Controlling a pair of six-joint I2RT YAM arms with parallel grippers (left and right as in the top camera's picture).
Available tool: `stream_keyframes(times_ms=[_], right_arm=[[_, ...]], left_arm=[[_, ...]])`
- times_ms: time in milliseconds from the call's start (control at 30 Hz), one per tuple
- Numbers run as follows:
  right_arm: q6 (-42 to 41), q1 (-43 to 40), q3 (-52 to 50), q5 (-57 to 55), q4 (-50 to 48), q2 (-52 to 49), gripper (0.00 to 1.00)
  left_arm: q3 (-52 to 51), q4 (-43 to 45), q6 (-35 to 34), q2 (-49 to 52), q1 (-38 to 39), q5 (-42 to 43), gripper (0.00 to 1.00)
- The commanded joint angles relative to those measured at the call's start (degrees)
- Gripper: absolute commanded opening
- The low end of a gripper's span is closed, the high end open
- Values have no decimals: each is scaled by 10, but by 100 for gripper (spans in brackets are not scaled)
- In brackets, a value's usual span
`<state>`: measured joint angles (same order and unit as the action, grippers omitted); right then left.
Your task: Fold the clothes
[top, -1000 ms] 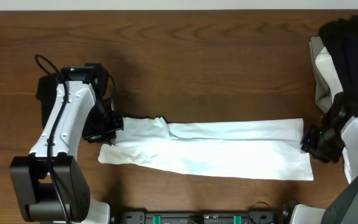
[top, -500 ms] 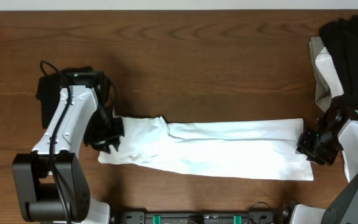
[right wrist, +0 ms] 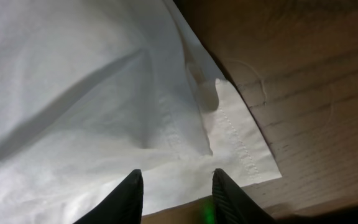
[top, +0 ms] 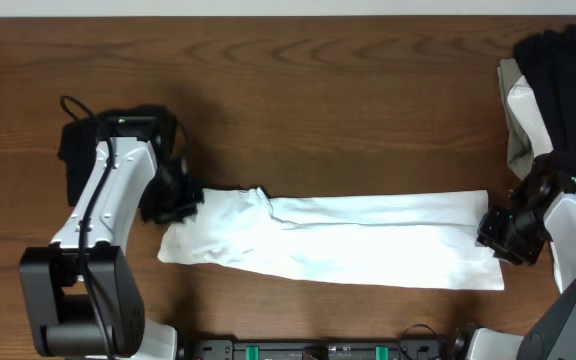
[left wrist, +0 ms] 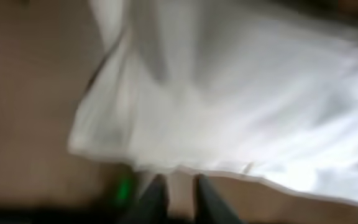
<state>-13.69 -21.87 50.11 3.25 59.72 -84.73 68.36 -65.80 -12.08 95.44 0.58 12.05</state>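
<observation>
**A:** Where's the white T-shirt point(top: 368, 240)?

**B:** It's along the near side of the table point(top: 318, 100), flat, in a long narrow strip running left to right. I'd judge the lengthwise folds done and the end-over-end fold in hand.

**A:** And the grippers?

**B:** The right gripper point(right wrist: 176, 177) is over the right-hand hem corner. Its jaws are part-way apart, the cloth lies flat beneath, and nothing is pinched. The left gripper point(left wrist: 179, 186) is at the strip's left end. Its fingers look close together, but the blur keeps me from telling whether they grip.

**A:** Next?

**B:** Probably a firm pinch through every layer, then one end carried across to the other. Farther back, at the far right, lies a pile of black and pale garments point(top: 558, 90).
</observation>
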Motion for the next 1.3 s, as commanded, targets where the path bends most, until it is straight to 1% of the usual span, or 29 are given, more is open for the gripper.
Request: stream_keyframes(times_ms=[0,33,100,233,433,500,533,567,667,733,767,833,900,967,1033,1133,1267], right_arm=[[-10,-2,-3,4,-2,7,35],[-10,-2,-3,4,-2,7,35],[-10,-2,-3,4,-2,7,35],[-10,-2,-3,4,-2,7,35],[-10,-2,-3,4,-3,7,35],[-11,-2,-3,1,-2,7,38],[-11,-2,-3,-2,-2,7,41],[-11,-2,-3,-3,-2,7,47],[-11,-3,-3,-3,-5,7,58],[-11,-3,-3,-3,-8,7,61],[-11,-3,-3,-3,-9,7,64],[-11,-3,-3,-4,-12,7,71],[-11,-3,-3,-4,-15,7,74],[-11,-3,-3,-4,-20,7,79],[-11,-3,-3,-4,-24,7,81],[-11,-3,-3,-4,-32,7,81],[-8,-3,-7,-4,-48,7,81]], left_arm=[[16,45,24,-8,8,86,8],[15,63,24,-8,12,97,6],[9,88,24,-8,25,99,6],[-10,103,24,-3,48,98,6],[-73,167,23,7,81,98,6],[-99,186,23,11,86,98,6],[-108,191,23,12,87,98,6],[-121,198,23,14,87,98,6],[-158,227,23,22,87,92,7],[-175,244,20,28,87,83,7],[-182,250,15,31,87,78,7],[-189,252,15,36,87,78,7],[-191,251,15,37,87,78,7],[-191,250,15,37,87,78,7],[-191,250,15,37,87,78,7],[-191,252,15,37,87,78,10],[-191,252,15,37,87,79,11]])
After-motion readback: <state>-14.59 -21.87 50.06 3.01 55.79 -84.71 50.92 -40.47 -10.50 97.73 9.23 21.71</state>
